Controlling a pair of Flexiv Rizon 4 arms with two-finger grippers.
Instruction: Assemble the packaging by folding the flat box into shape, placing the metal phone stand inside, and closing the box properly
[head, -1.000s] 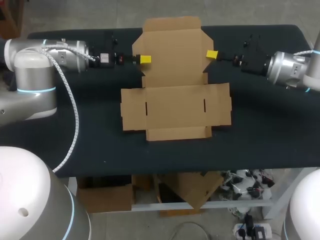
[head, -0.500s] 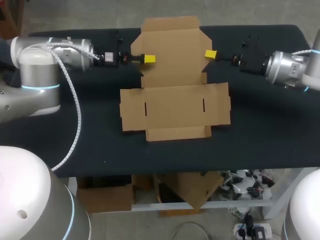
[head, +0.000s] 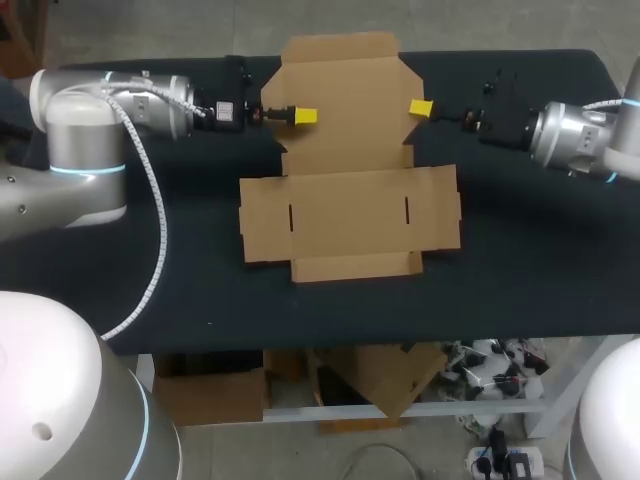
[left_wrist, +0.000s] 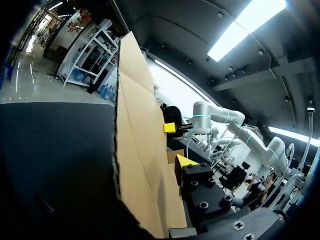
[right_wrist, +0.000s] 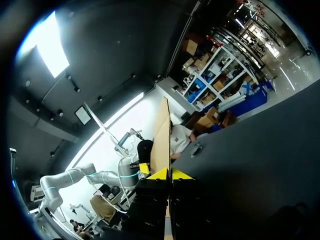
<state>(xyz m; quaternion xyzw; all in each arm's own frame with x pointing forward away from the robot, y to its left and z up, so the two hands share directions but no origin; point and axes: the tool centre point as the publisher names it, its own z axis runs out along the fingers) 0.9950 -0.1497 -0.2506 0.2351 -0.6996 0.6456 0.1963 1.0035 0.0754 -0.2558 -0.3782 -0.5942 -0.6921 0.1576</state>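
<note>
Where the flat brown cardboard box (head: 350, 205) lies unfolded, its far panel overhangs the edge of the black bench (head: 540, 250), with bare bench around it. The left gripper (head: 305, 116) and right gripper (head: 421, 107) flank that panel.

Left wrist: the cardboard runs edge-on beside the gripper; its grip cannot be told.

Right wrist: the gripper is clamped on the cardboard's edge.

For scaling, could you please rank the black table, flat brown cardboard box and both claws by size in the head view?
black table
flat brown cardboard box
left claw and right claw: look alike
</note>
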